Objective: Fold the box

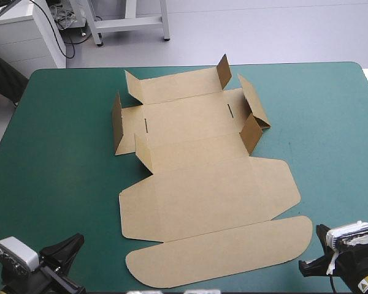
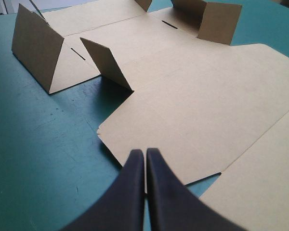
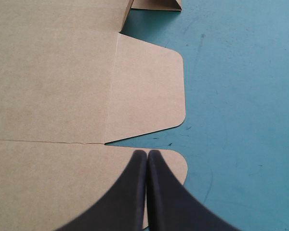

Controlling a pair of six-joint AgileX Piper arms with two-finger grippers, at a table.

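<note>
The brown box lies as a cut sheet in the middle of the table. Its near half is flat, with a long rounded flap closest to me. At the far half, small side flaps stand raised: some at the left, some at the right. My left gripper sits shut at the near left corner; its tip is held above the table, just left of the sheet's near-left edge. My right gripper is shut at the near right, its tip above the rounded flap's end. Neither holds anything.
The teal-green cover spreads wide on both sides of the box. The table's far edge runs just beyond the raised flaps. A rounded side tab of the lid lies flat ahead of the right gripper.
</note>
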